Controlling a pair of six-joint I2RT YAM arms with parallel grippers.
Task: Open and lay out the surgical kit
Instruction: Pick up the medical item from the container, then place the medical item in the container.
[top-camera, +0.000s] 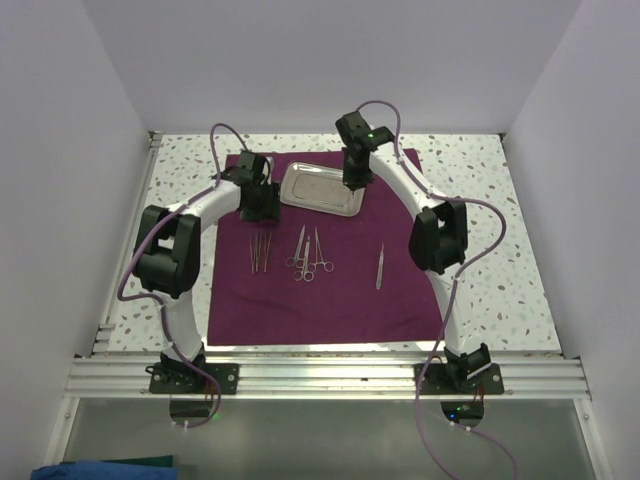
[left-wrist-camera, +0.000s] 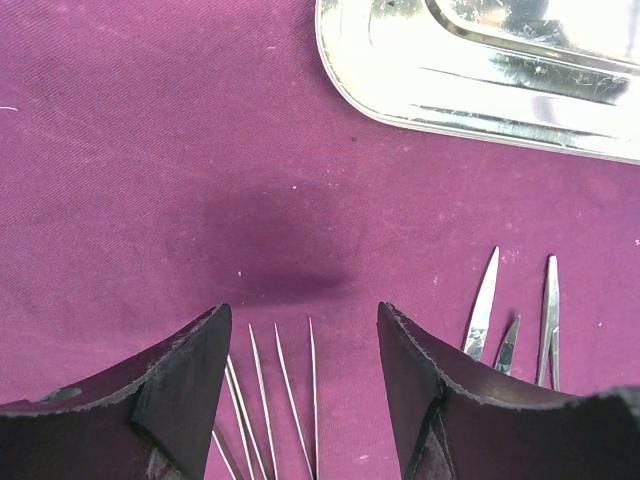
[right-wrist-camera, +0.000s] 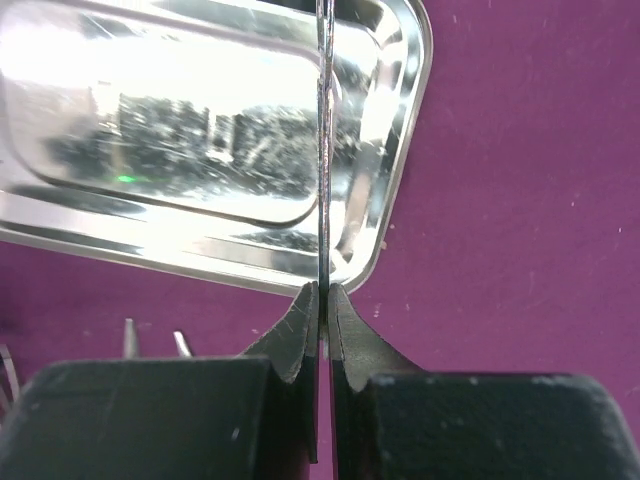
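The plum cloth wrap (top-camera: 300, 300) lies spread flat on the table. The shiny steel tray (top-camera: 322, 188) sits on its far part. My right gripper (right-wrist-camera: 323, 290) is shut on a thin steel instrument (right-wrist-camera: 324, 150), seen edge-on and reaching out over the tray's (right-wrist-camera: 200, 130) right end. My left gripper (left-wrist-camera: 305, 315) hangs open just above the cloth (left-wrist-camera: 150, 180), holding nothing, with fine tweezer tips (left-wrist-camera: 285, 390) lying between its fingers. Scissors and forceps (top-camera: 308, 255) lie mid-cloth, the thin tweezers (top-camera: 260, 252) to their left, and a single pair of tweezers (top-camera: 380, 268) to the right.
The speckled tabletop (top-camera: 500, 230) borders the cloth on both sides. White walls enclose the far and side edges. An aluminium rail (top-camera: 320, 375) with both arm bases runs along the near edge. Scissor tips (left-wrist-camera: 483, 305) lie just right of the left gripper's right finger.
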